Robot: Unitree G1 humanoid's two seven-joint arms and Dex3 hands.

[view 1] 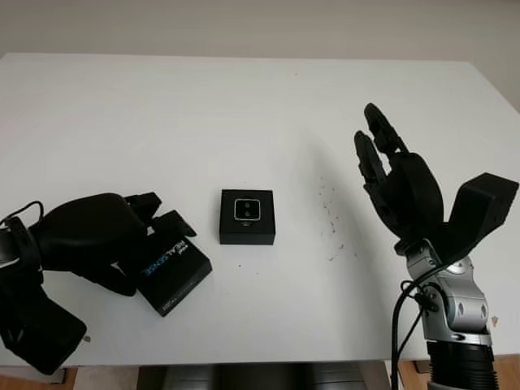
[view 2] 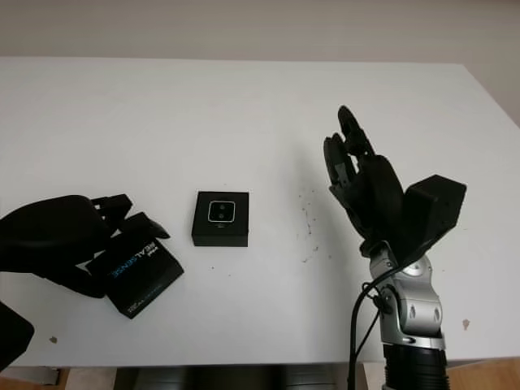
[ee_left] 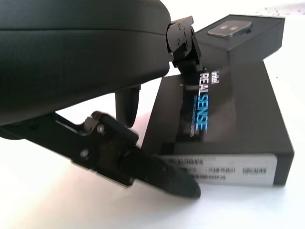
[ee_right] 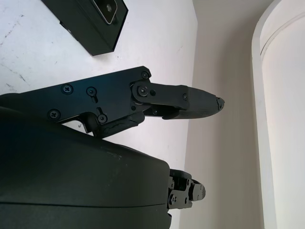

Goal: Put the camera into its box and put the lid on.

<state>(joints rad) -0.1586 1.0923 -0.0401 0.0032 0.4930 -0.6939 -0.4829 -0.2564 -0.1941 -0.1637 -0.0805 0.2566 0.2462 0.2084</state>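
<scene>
1. Left eye view: white worktop (view 1: 244, 106), big and bare up top.
2. Left hand (view 1: 89, 231) sits at the lid (view 1: 172, 272), fingers (ee_left: 186, 62) on it, so gripping I'd say. Right hand (view 1: 398, 183) is raised well off to the side, open, holding nothing.
3. Box (view 1: 247, 218) is mid-worktop, camera (view 1: 247, 210) already seated in it.
4. Lift the lid level, square it over the box, then lower.

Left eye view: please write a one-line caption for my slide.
Left hand grasps the black rectangular printed lid beside the open black box holding the small silver camera; right hand raised open.
</scene>
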